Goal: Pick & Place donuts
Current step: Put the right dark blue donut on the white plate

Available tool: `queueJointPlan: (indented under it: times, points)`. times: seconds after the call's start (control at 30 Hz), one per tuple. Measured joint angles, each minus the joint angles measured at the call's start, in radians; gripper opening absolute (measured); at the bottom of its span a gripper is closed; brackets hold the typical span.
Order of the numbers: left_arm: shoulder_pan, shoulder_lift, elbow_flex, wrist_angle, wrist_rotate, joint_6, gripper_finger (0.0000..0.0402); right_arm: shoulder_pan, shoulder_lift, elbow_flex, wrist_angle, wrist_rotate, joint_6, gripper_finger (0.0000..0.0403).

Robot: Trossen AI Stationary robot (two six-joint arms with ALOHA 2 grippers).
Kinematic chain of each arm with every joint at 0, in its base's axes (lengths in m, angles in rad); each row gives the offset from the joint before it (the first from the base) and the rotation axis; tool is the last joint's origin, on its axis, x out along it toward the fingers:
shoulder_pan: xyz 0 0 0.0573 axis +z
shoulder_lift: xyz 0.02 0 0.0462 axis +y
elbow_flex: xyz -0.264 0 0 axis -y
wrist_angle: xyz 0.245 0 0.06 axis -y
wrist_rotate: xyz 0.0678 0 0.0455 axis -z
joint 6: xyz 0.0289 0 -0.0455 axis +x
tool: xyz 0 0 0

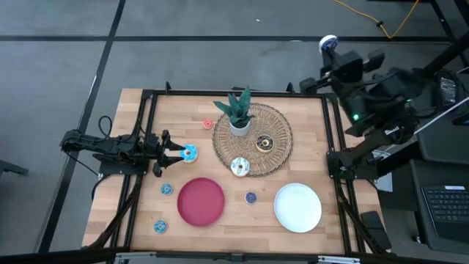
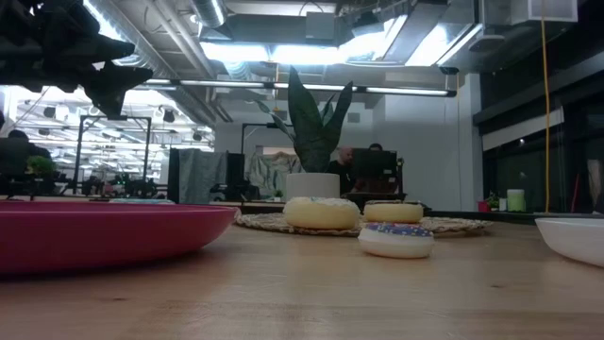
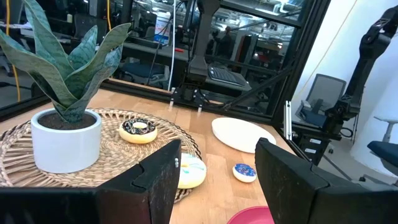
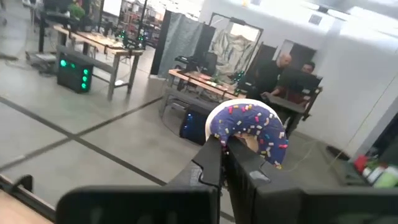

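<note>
Gripped tightly in the right gripper (image 4: 222,148): a purple sprinkled donut (image 4: 249,127), held high beyond the table (image 1: 308,125) at 1 o'clock. Half open, the left gripper (image 1: 176,153) at 9 o'clock, just beside the light-blue donut (image 1: 190,153). Seemed mid-transport; needed next, probably, a lowering onto the white plate (image 1: 279,207) at 5 o'clock.

Table (image 1: 308,121): light wood, plank grain.
Large plates: one red (image 1: 201,202), one white (image 1: 297,207).
Woven mat (image 1: 278,132): tan, ringed weave.
Plant (image 1: 236,107): green banded leaves, white pot.
Donut in right gripper (image 4: 225,145): dark blue icing (image 4: 249,127), multicoloured sprinkles.
Donut at left gripper (image 1: 174,153): light blue icing (image 1: 190,153).
Mat donuts: chocolate brown (image 1: 264,144); cream white, sprinkled (image 1: 239,167).
</note>
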Motion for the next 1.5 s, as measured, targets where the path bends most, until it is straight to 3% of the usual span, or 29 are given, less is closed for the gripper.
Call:
queueJointPlan:
  times: [0.63,0.93,1.2,1.5]
  points:
    - [0.0,0.0,0.0,0.0,0.0,0.0,0.0198,-0.086,0.001,-0.363,-0.036,-0.052,-0.005,0.0008]
    - [0.0,0.0,0.0,0.0,0.0,0.0,0.0198,-0.119,0.0,-0.491,-0.05,-0.174,0.001,0.0006]
    - [0.0,0.0,0.0,0.0,0.0,0.0,0.0198,-0.147,0.01,-0.56,-0.089,-0.492,0.007,0.0006]
    - [0.0,0.0,0.0,0.0,0.0,0.0,0.0198,-0.173,0.082,-0.597,-0.195,-0.973,0.252,0.0006]
